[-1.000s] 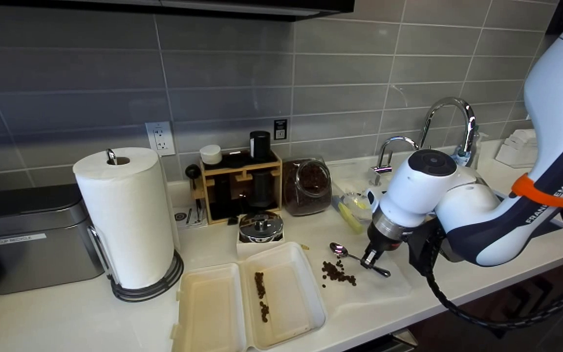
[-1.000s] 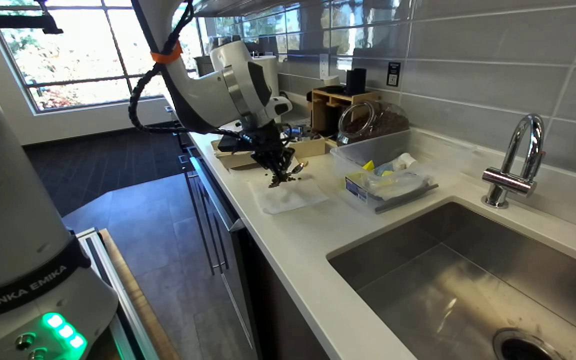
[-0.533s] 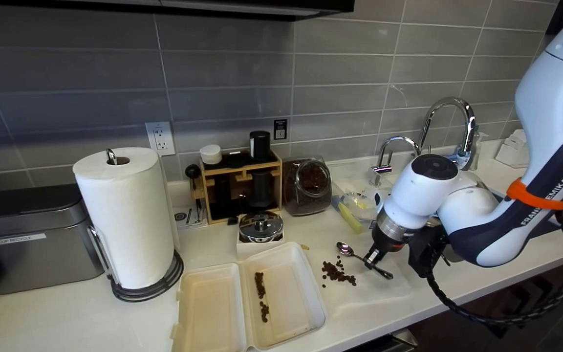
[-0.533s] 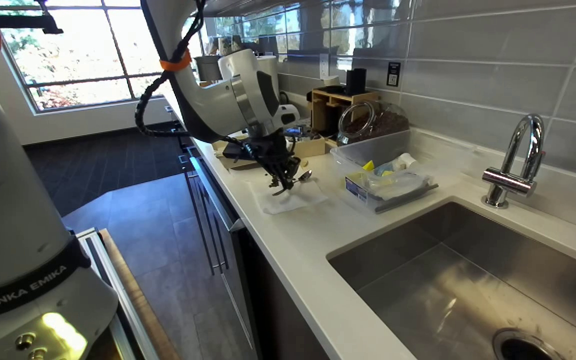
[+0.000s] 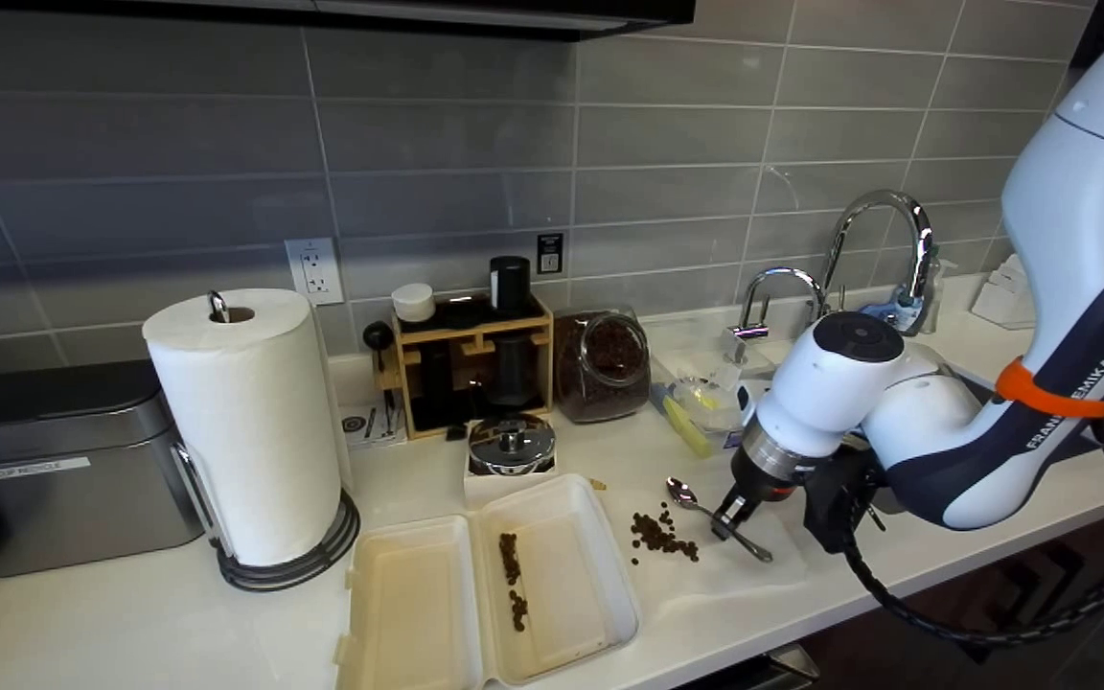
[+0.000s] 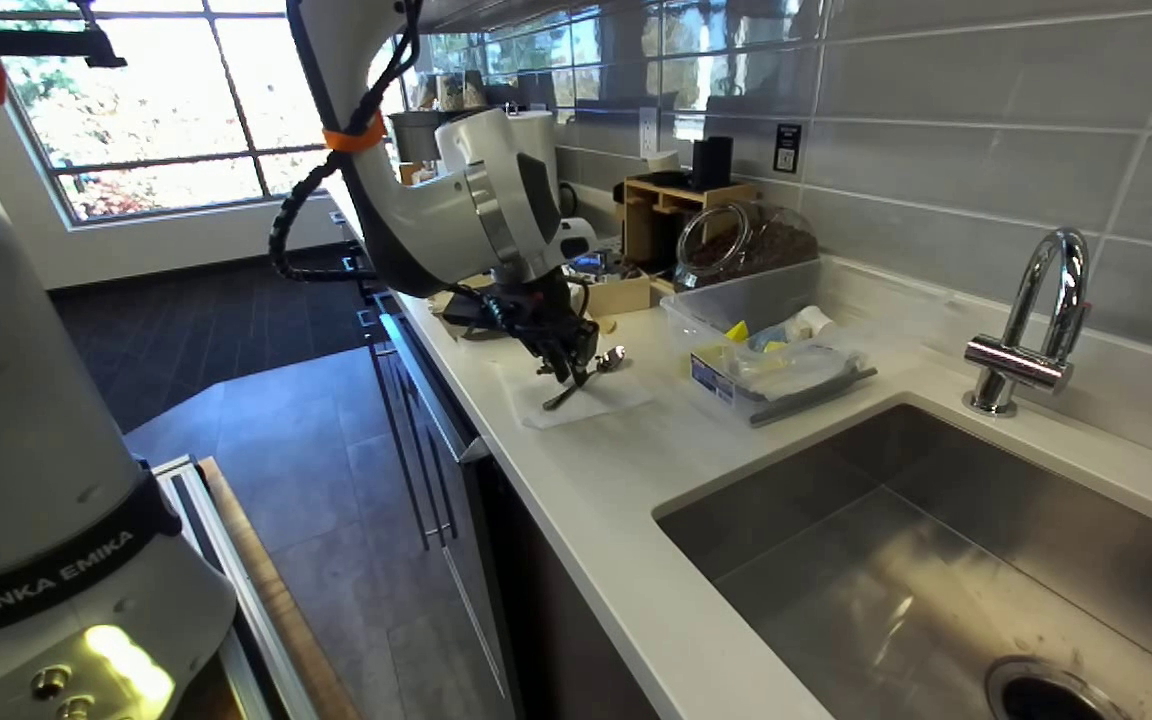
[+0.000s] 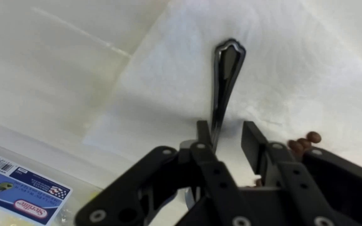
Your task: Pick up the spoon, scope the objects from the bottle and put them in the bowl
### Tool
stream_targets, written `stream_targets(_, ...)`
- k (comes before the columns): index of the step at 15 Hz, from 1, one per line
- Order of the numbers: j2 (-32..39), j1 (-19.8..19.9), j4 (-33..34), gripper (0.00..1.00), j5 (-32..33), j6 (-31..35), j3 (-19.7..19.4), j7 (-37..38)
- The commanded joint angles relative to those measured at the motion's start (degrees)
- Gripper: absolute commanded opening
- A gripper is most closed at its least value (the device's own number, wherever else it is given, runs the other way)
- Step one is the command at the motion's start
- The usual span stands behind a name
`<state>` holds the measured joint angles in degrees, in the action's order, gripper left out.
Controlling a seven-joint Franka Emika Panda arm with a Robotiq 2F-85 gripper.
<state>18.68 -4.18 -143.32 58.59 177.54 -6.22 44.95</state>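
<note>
Although the fingers (image 7: 252,144) straddle the thin shaft of the spoon (image 7: 229,67), they stand apart and grip nothing; in the wrist view the shaft runs close along one of them, though whether it touches I cannot tell. The spoon lies with its handle over the white paper (image 7: 168,72) on the tabletop (image 5: 178,632), its scoop end just beside the coffee beans (image 5: 657,535). It should be light, stiff and hard to break, but polished metal will probably slip or twist in a loose pinch. Clamping on the thin shaft may let it swivel; a hold farther back, where the handle broadens, would likely keep the scoop level on the way to the foam box (image 5: 571,585), the likely target.
</note>
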Motion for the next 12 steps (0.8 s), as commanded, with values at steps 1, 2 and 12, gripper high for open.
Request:
stream_targets(1,-9.3,-0.3,-5.7,0.65,-0.7,-4.6,1.5,-1.2)
stream_targets(2,-12.1,0.0,-7.4,0.72,-1.7,-6.0,2.2,-1.8)
stream_targets(12,-30.7,0.1,-14.6,1.0,-19.9,-18.4,4.9,-7.5)
